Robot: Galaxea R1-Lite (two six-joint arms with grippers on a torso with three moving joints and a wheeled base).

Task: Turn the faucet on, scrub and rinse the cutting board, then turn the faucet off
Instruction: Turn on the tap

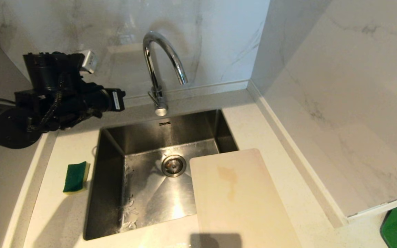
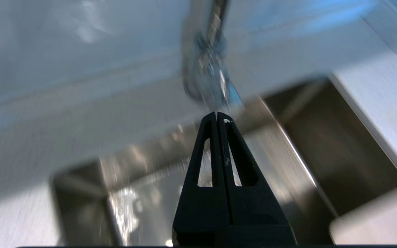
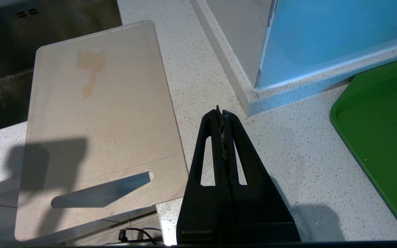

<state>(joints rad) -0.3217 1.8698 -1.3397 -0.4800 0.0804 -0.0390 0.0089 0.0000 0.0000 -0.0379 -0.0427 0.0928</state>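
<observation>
**Left gripper closed and empty, raised beside the faucet base**

Your left gripper has its two black fingers pressed flat together along their whole length, with nothing clamped between them. In the left wrist view the tips point at the lower part of the faucet, and the chrome body sits just past them; that view is blurred, so you cannot tell from it whether the tips touch the metal. In the head view the left arm hangs over the counter's back-left corner, to the left of the faucet and apart from it, level with the stubby lever at the base.

Your right gripper is likewise closed on nothing, fingers meeting at the tips. It hovers over the speckled countertop just beside the right edge of the cutting board, not touching it.

The cutting board lies flat at the sink's front-right corner, its far end jutting over the basin, its near end overhanging the counter's front edge. The yellowish-brown stain faces up; the handle slot is at the near end.

A green-and-yellow sponge rests on the counter left of the sink. A green tray sits at the far right. No water shows at the spout.
</observation>
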